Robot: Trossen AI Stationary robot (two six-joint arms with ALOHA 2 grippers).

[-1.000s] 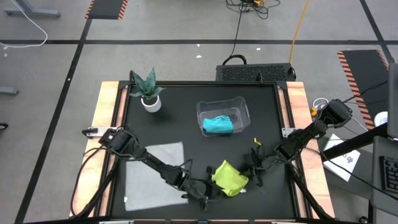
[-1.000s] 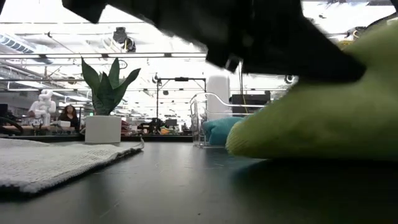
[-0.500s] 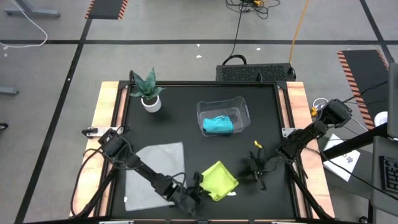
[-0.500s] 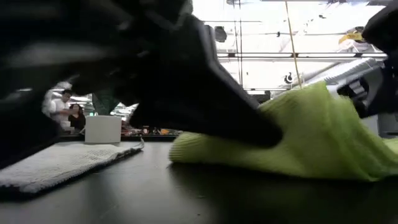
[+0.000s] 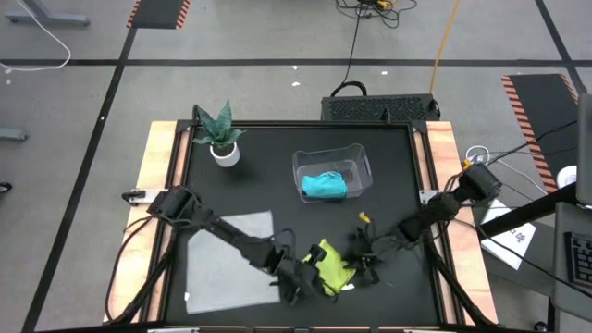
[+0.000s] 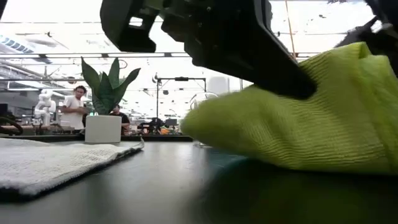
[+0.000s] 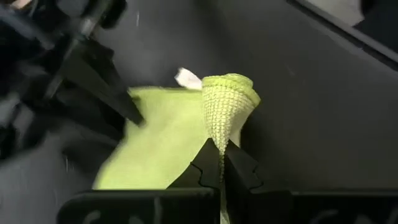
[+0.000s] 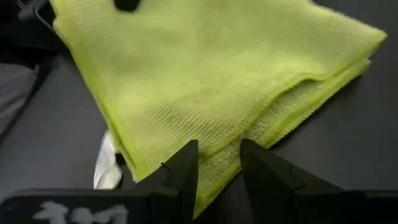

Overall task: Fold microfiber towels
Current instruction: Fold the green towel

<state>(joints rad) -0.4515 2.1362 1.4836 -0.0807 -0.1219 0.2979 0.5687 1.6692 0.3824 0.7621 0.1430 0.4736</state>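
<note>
The yellow-green towel [image 5: 333,265] lies bunched near the table's front edge, between my two grippers. My left gripper [image 7: 219,165] comes at it from the left and is shut on a pinch of it. My right gripper [image 8: 219,163] comes from the right, with the towel's layered edge between its fingers. The light grey towel [image 5: 227,264] lies flat on the table at the left. The teal towel [image 5: 324,186] rests crumpled inside the clear bin [image 5: 361,157]. My left gripper pinches a small fold of the yellow-green towel [image 7: 222,127] between its two fingers, slanting down from the table's left. The cloth stands up past the fingertips as a narrow cone; the rest spreads on the table. My right gripper has the towel's folded edge [image 8: 217,152], several layers thick, between its two fingers. The fingers slant down from the table's right. In the low view that side of the towel [image 6: 354,62] is raised, and its lower part rests on the table.
A potted plant [image 5: 222,139] stands at the far left of the black table top. A white tag [image 8: 106,168] hangs from the yellow-green towel. Wooden rails [image 5: 157,176] run along the table's sides. People show in the room behind [image 6: 76,107].
My right gripper has gone toward the table's left up to the edge of the yellow-green towel. My left gripper swung toward the near left, then came back and rose, shut throughout. The towel reaches farther left in the low view.
</note>
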